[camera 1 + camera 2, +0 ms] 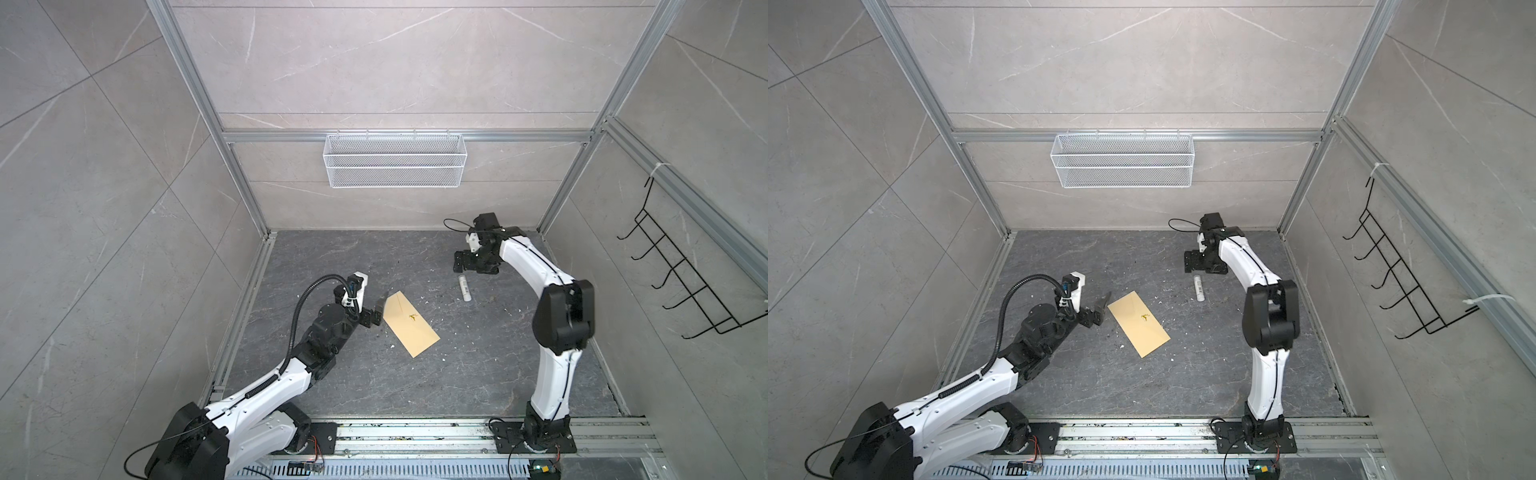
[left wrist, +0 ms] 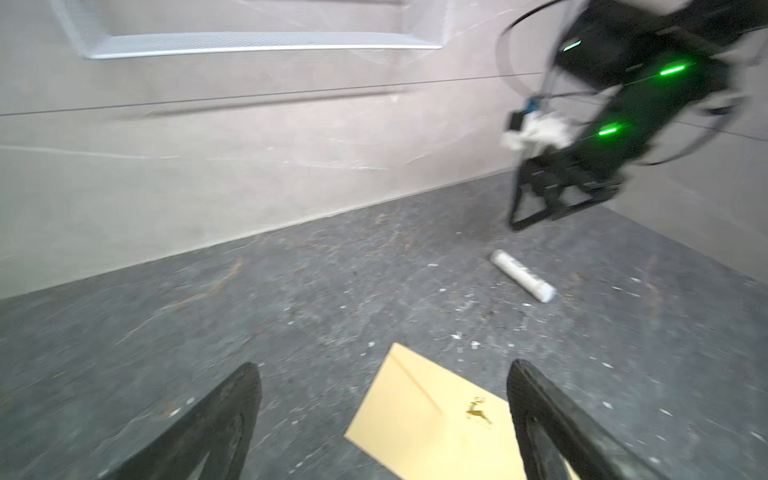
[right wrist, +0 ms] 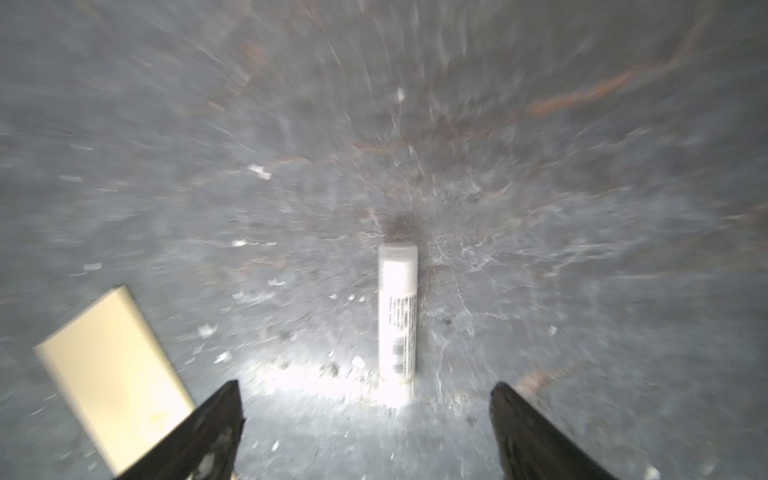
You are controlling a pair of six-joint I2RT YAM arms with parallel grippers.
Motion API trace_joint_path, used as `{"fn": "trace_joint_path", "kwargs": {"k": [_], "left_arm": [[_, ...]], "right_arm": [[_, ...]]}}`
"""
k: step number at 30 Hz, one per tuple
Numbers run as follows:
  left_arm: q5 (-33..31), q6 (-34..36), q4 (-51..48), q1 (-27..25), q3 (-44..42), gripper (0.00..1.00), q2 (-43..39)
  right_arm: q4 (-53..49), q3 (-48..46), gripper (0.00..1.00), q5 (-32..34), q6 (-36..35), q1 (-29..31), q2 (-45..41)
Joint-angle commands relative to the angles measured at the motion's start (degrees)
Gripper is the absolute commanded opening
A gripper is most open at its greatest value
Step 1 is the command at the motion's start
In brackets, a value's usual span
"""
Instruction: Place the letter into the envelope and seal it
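The envelope (image 1: 411,324) (image 1: 1139,324) lies flat and diagonal on the dark floor. It is plain yellow-tan, its flap is down, and it bears a small gold deer mark (image 2: 478,411). The letter is out of view. My left gripper (image 1: 380,309) (image 1: 1101,309) (image 2: 382,370) hovers open at the envelope's far-left corner, holding nothing. My right gripper (image 1: 467,268) (image 1: 1196,266) (image 3: 365,388) is open and points down just behind a white glue stick (image 1: 464,288) (image 3: 397,316), which lies loose on the floor. The envelope (image 3: 112,374) also shows at the edge of the right wrist view.
A white wire basket (image 1: 394,166) hangs on the back wall. A black wire rack (image 1: 681,270) hangs on the right wall. Small white paper scraps (image 1: 424,300) litter the floor round the envelope. An aluminium rail (image 1: 415,432) runs along the front edge.
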Motion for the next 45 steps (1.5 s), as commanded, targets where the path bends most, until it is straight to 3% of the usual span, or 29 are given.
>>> {"fn": "trace_joint_path", "kwargs": {"k": [1, 4, 10, 14, 21, 30, 33, 36, 38, 39, 44, 45], "left_arm": [[-5.5, -3.8, -3.7, 6.4, -0.5, 0.94, -2.5], [-7.9, -3.2, -2.0, 10.7, -3.2, 0.95, -3.0], [-14.4, 1.1, 6.0, 14.7, -9.8, 0.96, -0.8], [-16.7, 3.9, 14.0, 16.7, -13.6, 0.96, 2.0], [-17.4, 6.8, 24.3, 19.1, -17.6, 0.96, 9.9], [-11.1, 8.1, 38.6, 24.7, -17.3, 0.96, 23.7], [-8.7, 8.2, 43.0, 26.0, -17.4, 0.96, 27.9], [-4.8, 6.4, 36.5, 28.2, -15.8, 0.96, 26.0], [-3.4, 5.6, 35.8, 29.5, -14.4, 0.95, 28.1], [-4.2, 5.9, 37.4, 29.5, -13.8, 0.94, 29.7], [-2.3, 3.2, 25.5, 32.0, -8.8, 0.95, 28.4], [-0.5, 2.3, 22.2, 33.0, -7.8, 1.00, 27.8]], "right_arm": [[16.2, -11.8, 0.97, -0.6, -0.1, -0.2, -13.0], [28.9, -25.1, 1.00, 1.9, 0.0, -0.2, -24.1], [49.3, -47.7, 1.00, 16.2, 0.5, -0.2, -38.8], [58.4, -57.9, 1.00, 21.2, -1.4, -0.2, -40.9], [78.0, -71.4, 1.00, 28.0, -6.0, -0.2, -36.4], [95.8, -77.5, 1.00, 23.0, -9.4, -0.2, -25.6], [95.0, -77.1, 1.00, 21.0, -9.8, -0.2, -25.7], [98.6, -79.1, 1.00, 20.0, -9.5, -0.4, -25.1], [105.6, -80.0, 1.00, 15.3, -11.8, -0.6, -21.1], [103.8, -80.0, 1.00, 15.0, -11.4, -0.9, -21.9], [98.8, -78.1, 1.00, 14.5, -10.2, -1.8, -22.6], [100.1, -78.2, 1.00, 14.9, -10.1, -1.9, -22.0]]}}
